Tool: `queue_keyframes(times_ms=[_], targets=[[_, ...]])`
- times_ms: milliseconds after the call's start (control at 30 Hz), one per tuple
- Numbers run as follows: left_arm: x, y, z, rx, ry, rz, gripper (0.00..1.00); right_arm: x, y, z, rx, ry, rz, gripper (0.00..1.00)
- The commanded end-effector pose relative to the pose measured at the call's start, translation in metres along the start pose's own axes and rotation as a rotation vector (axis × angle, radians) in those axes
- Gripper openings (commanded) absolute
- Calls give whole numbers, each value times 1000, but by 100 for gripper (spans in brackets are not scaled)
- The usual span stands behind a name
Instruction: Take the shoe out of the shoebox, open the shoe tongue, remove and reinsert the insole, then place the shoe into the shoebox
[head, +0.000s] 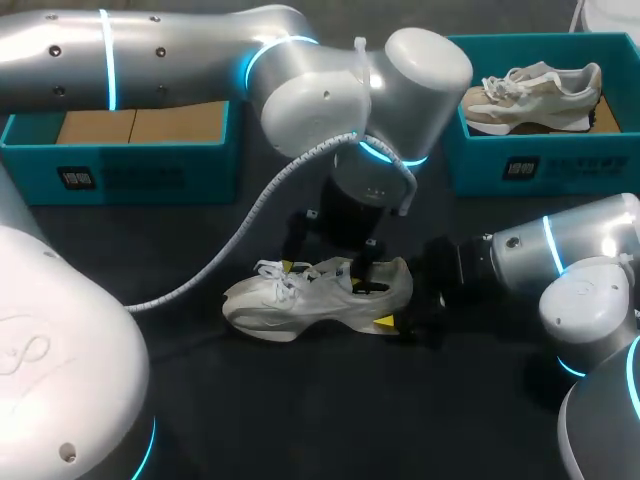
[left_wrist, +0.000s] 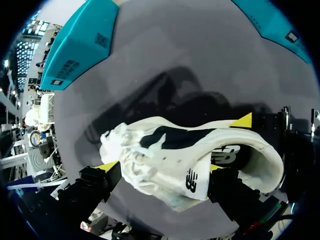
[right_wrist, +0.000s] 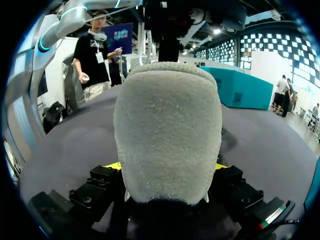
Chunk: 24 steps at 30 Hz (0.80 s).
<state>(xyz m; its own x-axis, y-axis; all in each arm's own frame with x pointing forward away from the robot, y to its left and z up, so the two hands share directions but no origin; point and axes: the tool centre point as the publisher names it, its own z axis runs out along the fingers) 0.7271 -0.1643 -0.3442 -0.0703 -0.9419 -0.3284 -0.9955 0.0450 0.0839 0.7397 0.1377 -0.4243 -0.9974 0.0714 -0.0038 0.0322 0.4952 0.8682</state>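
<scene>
A white sneaker (head: 300, 300) lies on its sole on the black table, toe toward my left side. My right gripper (head: 405, 300) comes in low from the right and is shut on the sneaker's heel (right_wrist: 167, 130), a yellow tip showing on each side. My left gripper (head: 350, 272) hangs straight above the shoe's opening. Its jaws stand open and straddle the laces and tongue (left_wrist: 165, 165). One fingertip (left_wrist: 107, 166) sits beside the laces, the other fingertip (left_wrist: 216, 168) by the tongue label. The dark inside of the shoe (left_wrist: 175, 140) shows.
A teal shoebox (head: 560, 160) at the back right holds a second, beige sneaker (head: 535, 92). Another teal box (head: 120, 165) with cardboard inside stands at the back left. My left arm's white cable (head: 240, 230) loops down beside the shoe.
</scene>
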Motion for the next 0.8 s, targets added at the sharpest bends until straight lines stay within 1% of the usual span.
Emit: queue_keyframes(times_ms=[33, 67, 100, 133, 167, 200, 233, 267, 467, 600, 667, 800], targets=[[-17, 6, -9, 15, 15, -17, 100, 3, -1, 1, 6, -1, 1, 0], [-19, 7, -10, 13, 17, -20, 95, 3, -1, 1, 6, -1, 1, 0], [-20, 8, -11, 14, 19, -25, 81, 3, -1, 1, 6, -1, 1, 0], [-21, 8, -12, 13, 20, -28, 46, 3, -1, 1, 6, -1, 1, 0], [-22, 9, -12, 12, 21, -31, 39, 3, -1, 1, 6, -1, 1, 0], [-24, 10, -13, 7, 32, -35, 21, 3, -1, 1, 6, -1, 1, 0], [-24, 10, -14, 0, 43, -36, 8, 3, -1, 1, 6, -1, 1, 0], [-25, 10, -15, -7, 52, -34, 0, 3, -1, 1, 6, -1, 1, 0], [-25, 10, -14, -56, 119, -2, 0, 3, -1, 1, 6, -1, 1, 0], [-29, 10, -16, -88, 188, 30, 0, 3, -1, 1, 6, -1, 1, 0], [-32, 10, -18, -90, 202, 38, 0, 3, -1, 1, 6, -1, 1, 0], [-43, 9, -24, -91, 251, 38, 0, 3, -1, 1, 6, -1, 1, 0]])
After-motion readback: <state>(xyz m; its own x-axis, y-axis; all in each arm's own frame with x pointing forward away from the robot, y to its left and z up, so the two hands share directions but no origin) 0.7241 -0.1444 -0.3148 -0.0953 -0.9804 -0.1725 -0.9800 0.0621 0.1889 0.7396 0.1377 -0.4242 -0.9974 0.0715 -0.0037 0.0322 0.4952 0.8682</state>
